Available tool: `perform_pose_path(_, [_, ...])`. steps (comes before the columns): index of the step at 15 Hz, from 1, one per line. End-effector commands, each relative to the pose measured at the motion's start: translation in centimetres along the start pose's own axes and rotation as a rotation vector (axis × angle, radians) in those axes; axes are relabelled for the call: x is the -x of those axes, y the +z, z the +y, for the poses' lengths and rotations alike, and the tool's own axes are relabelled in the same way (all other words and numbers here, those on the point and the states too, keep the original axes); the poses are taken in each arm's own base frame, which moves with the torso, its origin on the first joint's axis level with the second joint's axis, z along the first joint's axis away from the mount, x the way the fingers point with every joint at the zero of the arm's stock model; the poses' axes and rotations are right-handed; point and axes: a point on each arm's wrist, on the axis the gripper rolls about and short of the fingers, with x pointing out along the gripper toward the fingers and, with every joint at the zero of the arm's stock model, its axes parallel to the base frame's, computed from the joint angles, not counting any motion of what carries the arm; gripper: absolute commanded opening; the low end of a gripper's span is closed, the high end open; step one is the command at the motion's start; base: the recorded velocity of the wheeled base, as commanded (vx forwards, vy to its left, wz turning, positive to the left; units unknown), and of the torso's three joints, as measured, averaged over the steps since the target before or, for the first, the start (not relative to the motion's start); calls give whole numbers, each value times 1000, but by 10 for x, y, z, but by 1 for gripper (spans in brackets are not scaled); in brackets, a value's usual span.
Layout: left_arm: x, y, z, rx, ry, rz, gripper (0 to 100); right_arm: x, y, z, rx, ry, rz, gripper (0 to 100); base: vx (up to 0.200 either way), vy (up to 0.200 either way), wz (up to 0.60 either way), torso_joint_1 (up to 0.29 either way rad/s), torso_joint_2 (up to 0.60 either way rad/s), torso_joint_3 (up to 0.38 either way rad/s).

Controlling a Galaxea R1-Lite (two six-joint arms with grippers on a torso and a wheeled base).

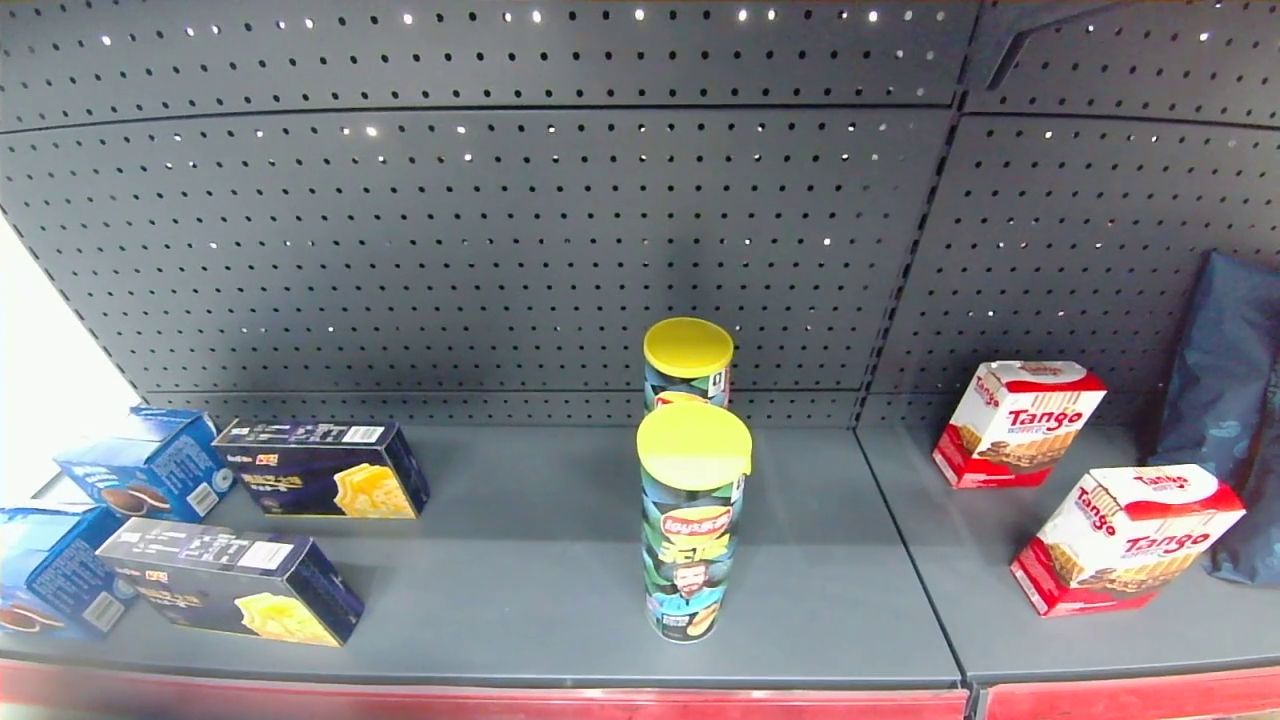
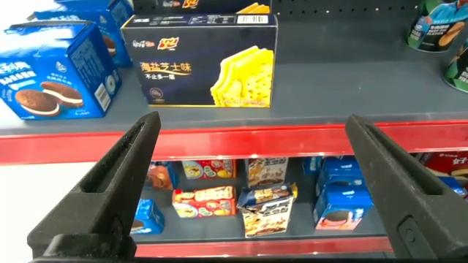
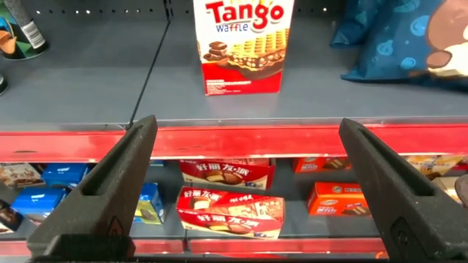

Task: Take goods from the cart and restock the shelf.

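Two chip cans with yellow lids stand mid-shelf, one (image 1: pixel 692 530) in front and one (image 1: pixel 688 364) behind it. Dark boxes with yellow wafers (image 1: pixel 232 582) (image 1: pixel 322 468) lie to their left, and blue cookie boxes (image 1: pixel 150 464) sit at the far left. Two red-and-white waffle boxes (image 1: pixel 1018 422) (image 1: pixel 1125 538) stand on the right section. My left gripper (image 2: pixel 248 197) hangs open in front of the shelf's red edge, below a dark wafer box (image 2: pixel 201 60). My right gripper (image 3: pixel 245 193) is open too, below a waffle box (image 3: pixel 243 45). Neither holds anything.
The grey shelf (image 1: pixel 520 560) has bare room between the cans and the boxes on either side. A dark blue bag (image 1: pixel 1220 380) leans at the far right. Below the red edge strip (image 2: pixel 241 140), a lower shelf holds several snack boxes (image 3: pixel 230 212).
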Motion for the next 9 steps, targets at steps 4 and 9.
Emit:
perform_pose_path(4, [0, 0, 0, 0, -1, -1, 100, 0, 0, 0, 0, 0, 1, 100, 0, 0, 0, 0, 0, 0])
perform_pose_path(9, [0, 0, 0, 0, -1, -1, 100, 0, 0, 0, -2, 0, 1, 100, 0, 0, 0, 0, 0, 0])
